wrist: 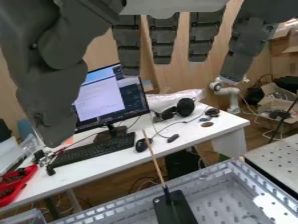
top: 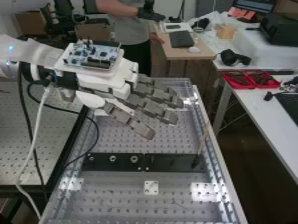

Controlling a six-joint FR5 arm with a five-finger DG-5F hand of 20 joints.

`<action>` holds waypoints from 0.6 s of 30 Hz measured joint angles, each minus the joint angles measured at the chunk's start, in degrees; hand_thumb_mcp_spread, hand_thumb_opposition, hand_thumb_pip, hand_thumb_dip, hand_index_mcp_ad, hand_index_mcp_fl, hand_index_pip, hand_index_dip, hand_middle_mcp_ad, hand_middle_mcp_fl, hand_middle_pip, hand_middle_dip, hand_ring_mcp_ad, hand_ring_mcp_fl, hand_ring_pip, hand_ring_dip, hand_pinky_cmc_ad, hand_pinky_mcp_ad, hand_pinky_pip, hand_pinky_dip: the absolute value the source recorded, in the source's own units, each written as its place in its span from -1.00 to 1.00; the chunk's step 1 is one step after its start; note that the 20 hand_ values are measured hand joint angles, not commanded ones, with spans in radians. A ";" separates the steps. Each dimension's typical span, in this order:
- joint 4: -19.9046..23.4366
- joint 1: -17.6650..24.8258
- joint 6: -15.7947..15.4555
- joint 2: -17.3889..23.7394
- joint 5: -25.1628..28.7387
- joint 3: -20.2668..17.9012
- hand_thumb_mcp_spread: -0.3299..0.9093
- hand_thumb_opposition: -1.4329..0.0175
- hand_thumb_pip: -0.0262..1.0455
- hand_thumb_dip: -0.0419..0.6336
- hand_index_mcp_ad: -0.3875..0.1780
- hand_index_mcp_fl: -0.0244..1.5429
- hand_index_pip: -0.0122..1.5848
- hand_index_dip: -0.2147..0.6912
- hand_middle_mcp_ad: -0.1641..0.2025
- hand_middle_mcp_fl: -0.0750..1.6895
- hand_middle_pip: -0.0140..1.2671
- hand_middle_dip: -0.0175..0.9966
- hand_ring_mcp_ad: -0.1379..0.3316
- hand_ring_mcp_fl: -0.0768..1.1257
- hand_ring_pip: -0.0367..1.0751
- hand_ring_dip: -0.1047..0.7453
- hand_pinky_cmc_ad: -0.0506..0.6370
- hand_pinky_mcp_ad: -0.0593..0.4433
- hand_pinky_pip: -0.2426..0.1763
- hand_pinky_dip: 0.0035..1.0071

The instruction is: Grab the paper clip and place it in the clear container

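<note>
Two black strips (top: 110,162) lay end to end across your perforated tabletop (top: 120,192), and the hand (top: 154,111) hung above the part beyond them, its fingers (top: 133,123) straight, slightly spread, pinching nothing. You couldn't make out where the paper clip or the clear container was. Lowering on a guess risked closing on bare metal or skidding a thin clip away; a sideways sweep might have knocked the upright stick (wrist: 155,159). Glare off the metal could have hidden the clip from you. Alongside stood a white desk (top: 249,107) with a monitor (wrist: 100,100), a keyboard (wrist: 100,149) and red trays (top: 247,80).
</note>
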 joint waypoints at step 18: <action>4.04 -6.56 0.49 -10.33 -9.91 3.99 0.10 -0.15 0.24 -0.22 0.07 -0.68 0.42 -0.47 0.30 -0.91 -0.81 -0.66 0.37 -0.87 -0.79 -0.54 0.34 0.49 -0.36 -0.14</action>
